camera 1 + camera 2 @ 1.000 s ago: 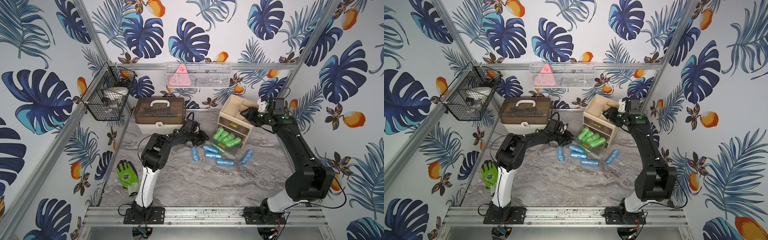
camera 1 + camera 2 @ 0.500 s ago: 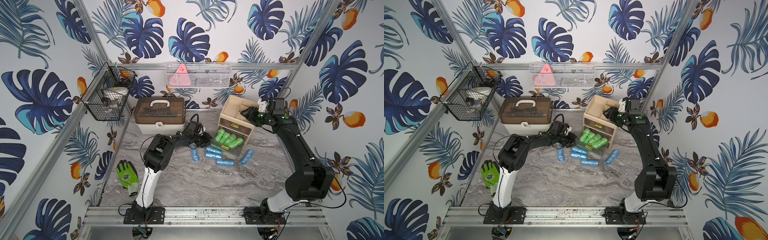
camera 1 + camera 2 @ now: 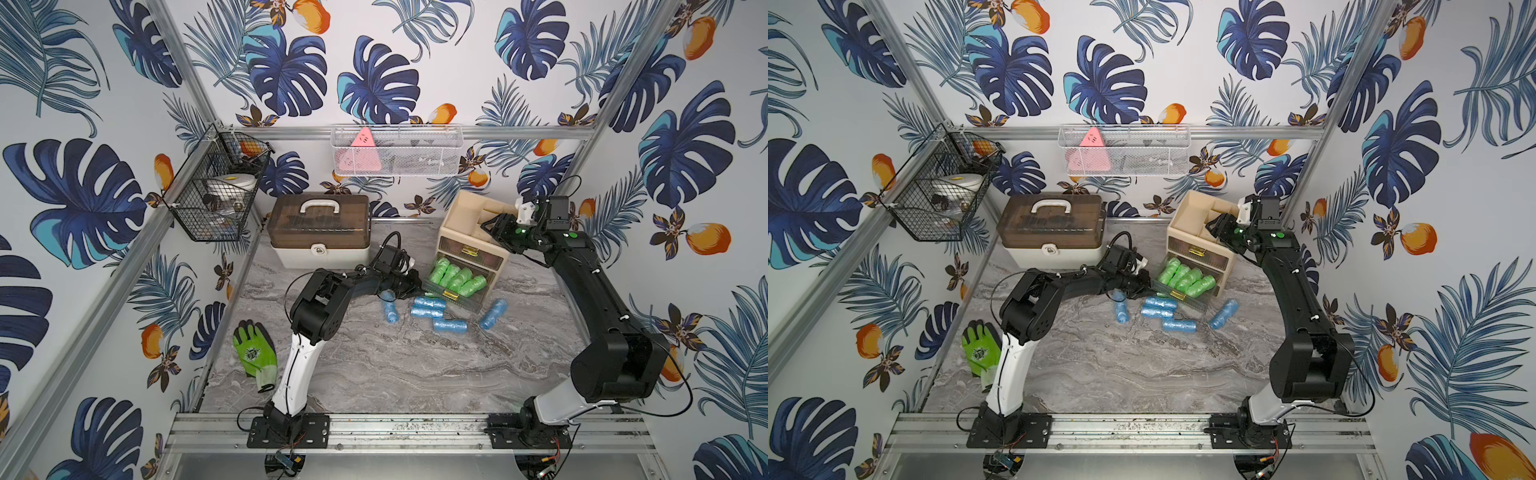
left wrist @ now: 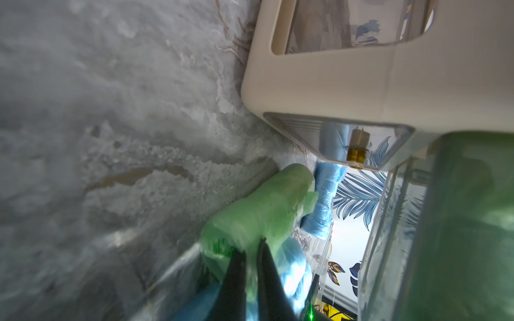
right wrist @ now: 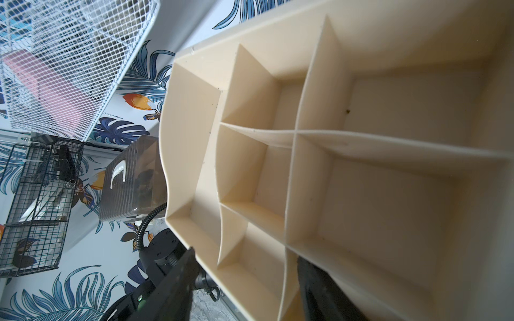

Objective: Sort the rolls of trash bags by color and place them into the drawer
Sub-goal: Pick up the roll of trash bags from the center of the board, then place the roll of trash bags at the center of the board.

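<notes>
Rolls of trash bags sit in two groups by the cream cabinet (image 3: 446, 235) at the back right of the marbled surface (image 3: 395, 374). The cabinet's lowest drawer (image 3: 467, 303), clear-walled with a gold handle, is pulled out, and a row of green rolls (image 3: 455, 276) lies side by side inside it. Blue rolls (image 3: 428, 306) are scattered on the surface just in front of the drawer, with one blue roll (image 3: 493, 313) off beside the corner nearer the right arm. The left end effector (image 3: 415, 286) reaches in low at the drawer's other front corner. In the left wrist view its fingers (image 4: 236, 278) are drawn almost together, pinching the crinkled end of a green roll (image 4: 264, 211). This roll runs close along the surface beside the drawer's clear wall, with blue rolls just beyond its far end; whether it rests on the surface cannot be told. The right end effector (image 3: 492, 226) is at the cabinet's open top tray (image 5: 361, 144). Its jaws stand well apart, straddling a corner of the divided tray, and whether they press on it cannot be told. A green-and-black glove (image 3: 253, 353) lies near the surface's left edge, and a lidded case (image 3: 318, 226) stands at the back.
</notes>
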You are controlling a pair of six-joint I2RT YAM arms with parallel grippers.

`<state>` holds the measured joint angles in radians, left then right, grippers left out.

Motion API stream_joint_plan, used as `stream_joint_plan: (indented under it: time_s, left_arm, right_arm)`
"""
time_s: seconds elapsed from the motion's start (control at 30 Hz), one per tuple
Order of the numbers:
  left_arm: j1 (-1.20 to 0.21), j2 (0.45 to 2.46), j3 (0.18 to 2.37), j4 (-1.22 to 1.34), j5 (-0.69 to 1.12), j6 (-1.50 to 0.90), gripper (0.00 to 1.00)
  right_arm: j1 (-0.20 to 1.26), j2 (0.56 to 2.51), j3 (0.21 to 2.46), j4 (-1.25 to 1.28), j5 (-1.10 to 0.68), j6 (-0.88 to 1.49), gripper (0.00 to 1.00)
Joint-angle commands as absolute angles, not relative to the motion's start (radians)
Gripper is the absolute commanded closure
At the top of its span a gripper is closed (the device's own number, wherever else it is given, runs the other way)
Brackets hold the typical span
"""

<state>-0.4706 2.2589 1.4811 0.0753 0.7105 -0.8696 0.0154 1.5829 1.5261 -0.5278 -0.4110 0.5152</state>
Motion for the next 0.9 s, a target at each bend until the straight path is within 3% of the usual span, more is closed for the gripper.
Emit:
stream_joint_plan:
  time_s: [0.0, 0.87]
  left_arm:
    - [-0.465, 2.228, 1.450, 0.095, 0.718, -0.898, 0.97]
    - [-0.408, 1.727, 1.119, -0.204, 0.514, -0.653, 0.98]
  right_arm:
    - [0.015, 1.582, 1.518, -0.549, -0.392, 0.515, 0.40]
    - [0.015, 1.588, 1.511, -0.532, -0.414, 0.531, 0.40]
